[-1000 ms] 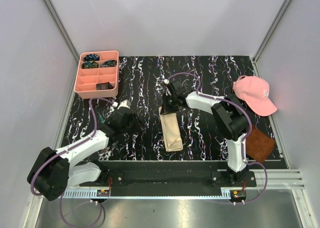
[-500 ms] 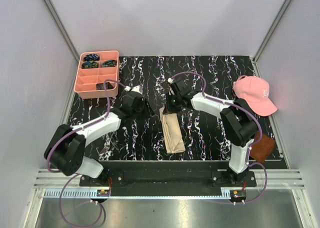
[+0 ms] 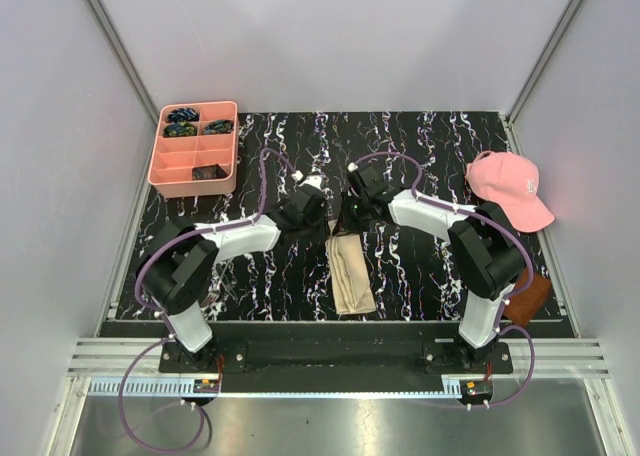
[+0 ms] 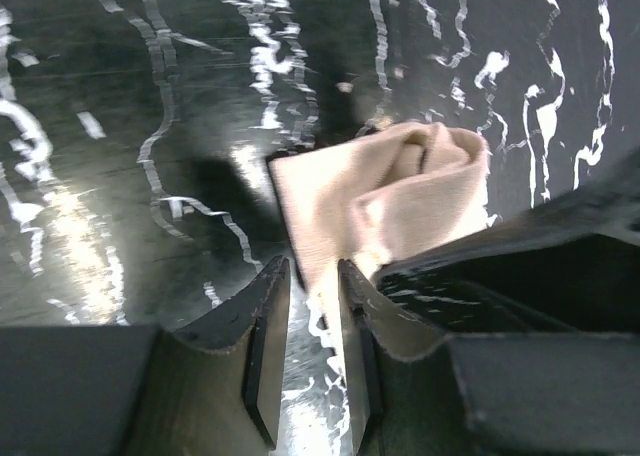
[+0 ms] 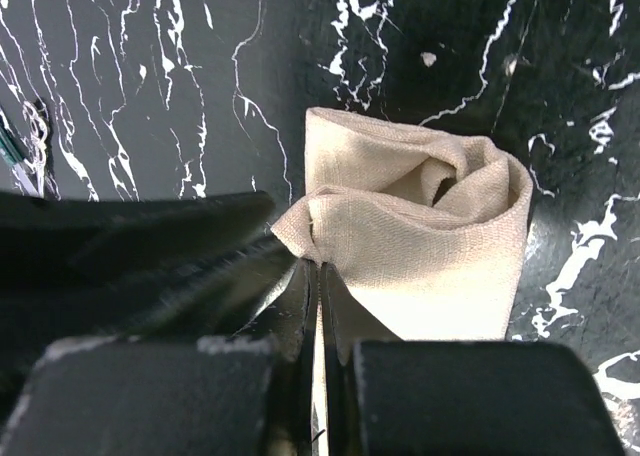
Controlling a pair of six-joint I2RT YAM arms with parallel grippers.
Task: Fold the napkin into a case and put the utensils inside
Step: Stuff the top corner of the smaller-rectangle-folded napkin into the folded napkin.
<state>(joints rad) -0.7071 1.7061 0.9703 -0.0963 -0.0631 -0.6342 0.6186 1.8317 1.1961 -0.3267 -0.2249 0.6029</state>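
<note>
Top external view: napkin [image 3: 350,274], a tan cloth folded to a narrow strip, lies at the middle of the table [image 3: 420,156] between both arms, with its far end bunched. Right gripper [image 5: 318,268]: jaws fully closed, pinching the upper layer's corner at that far end. Left gripper [image 4: 305,281]: jaws a narrow gap apart beside the neighbouring corner, no grip evident. Handling, as judged: light and limp, layers likely to slide and unfold. Take one layer by its corner or edge.
</note>
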